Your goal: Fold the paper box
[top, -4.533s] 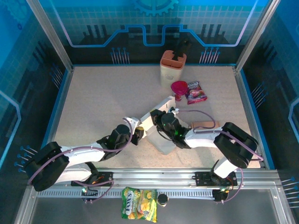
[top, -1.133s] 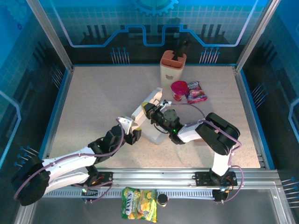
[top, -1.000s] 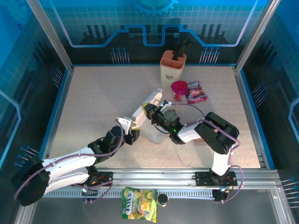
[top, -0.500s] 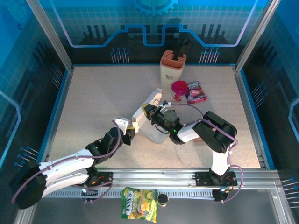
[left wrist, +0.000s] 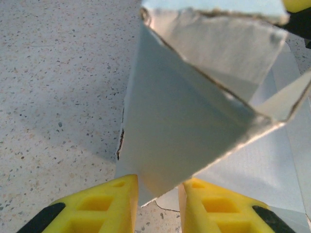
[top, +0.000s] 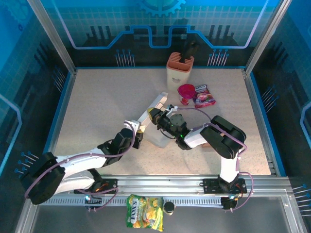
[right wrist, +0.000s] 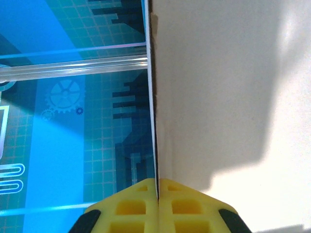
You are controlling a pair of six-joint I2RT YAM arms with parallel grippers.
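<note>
One paper box (top: 153, 138), white and only half folded, stands near the middle of the table (top: 97, 107), a little right of centre in the top view. Its panels are not flat. One long panel rises obliquely toward the upper right, and the lower part rests on the table surface.

From the left wrist camera I see a grey-white flap (left wrist: 194, 121) of the box hanging down. Its lower corner reaches into the gap between the two yellow fingers (left wrist: 104, 206) of the left gripper (left wrist: 158, 188). These fingers stand partly apart, and I cannot tell if they press the corner or only surround it.

The right gripper (right wrist: 158, 183) has its yellow fingers pressed together on a thin edge of a box panel, so this hand is clamped on the box. In the right wrist view the edge runs straight up the middle. The cream face of the panel lies to its right and the blue back wall to its left.

In the top view the left arm reaches the box from the lower left and the right arm from the lower right.

Farther out, a beige holder (top: 180, 68) stands at the back edge, upper centre. A pink cup (top: 185, 92) is just in front of it, and a snack packet (top: 203, 96) lies just beside the cup on its right. A yellow-green snack bag (top: 144, 217) lies at the bottom of the frame, below the arm bases.
</note>
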